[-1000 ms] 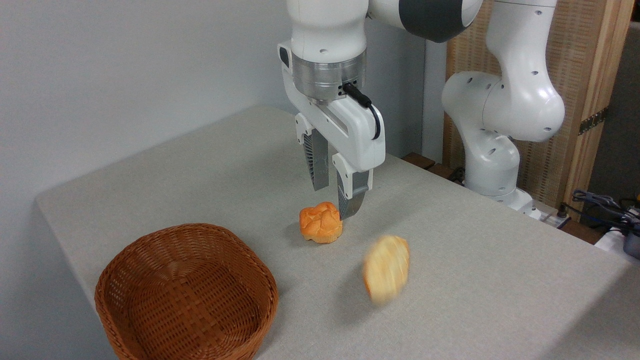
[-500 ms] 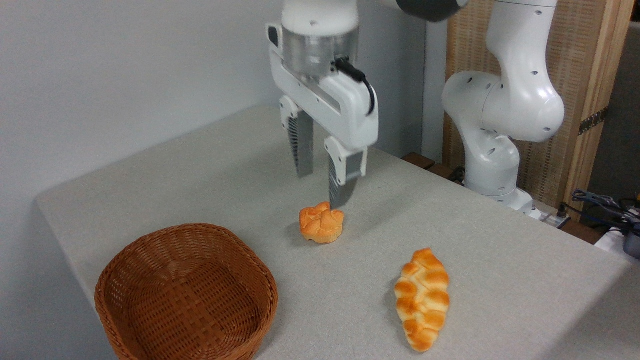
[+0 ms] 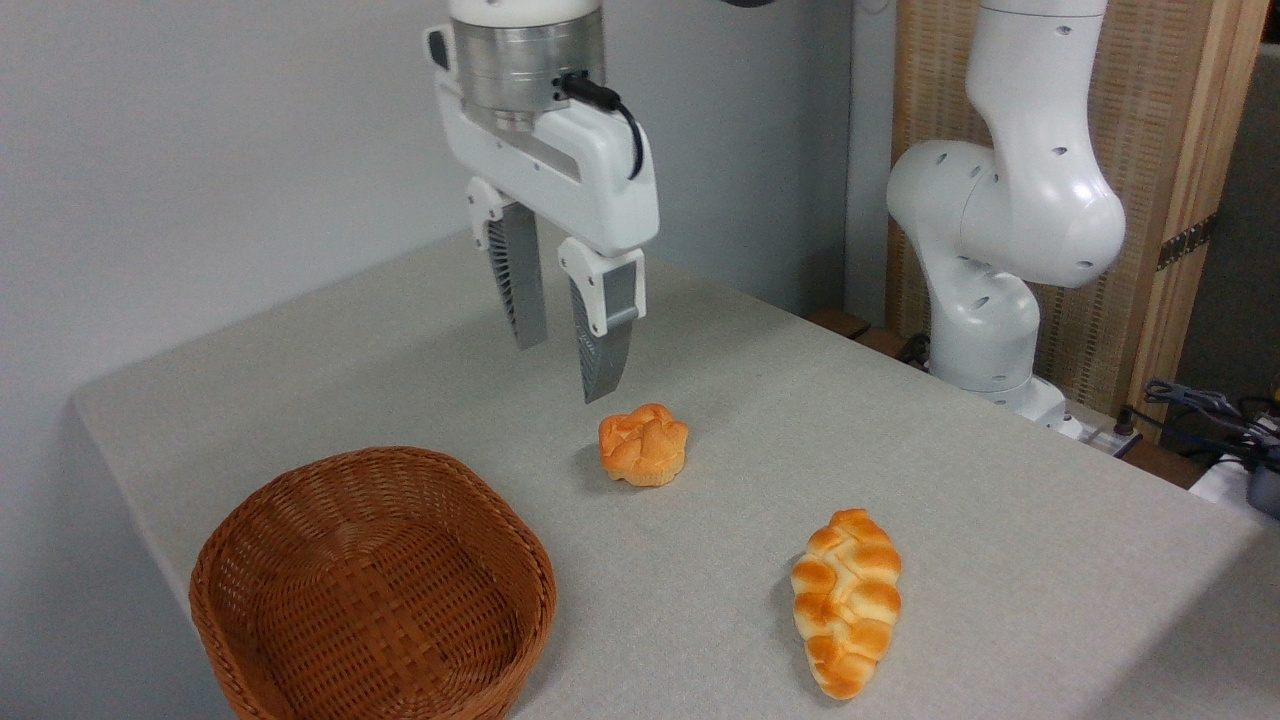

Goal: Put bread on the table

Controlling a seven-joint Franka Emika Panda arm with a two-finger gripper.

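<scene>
The braided bread [image 3: 846, 602] lies flat on the grey-beige table [image 3: 960, 480] near the front, its golden bumpy top up, pointing toward the camera. My gripper [image 3: 565, 370] hangs open and empty above the table, well up and to the left of the loaf, with nothing between its fingers [image 3: 604, 340]. The small round orange bun [image 3: 643, 445] rests on the table just below and right of the fingertips.
A brown wicker basket [image 3: 372, 585] stands empty at the front left near the table's edge. The arm's white base [image 3: 990, 300] rises at the back right, with cables [image 3: 1215, 420] beyond the right edge.
The bread dropped and came to rest on the table, top up. My gripper rose and moved left, away from the bun, staying open.
</scene>
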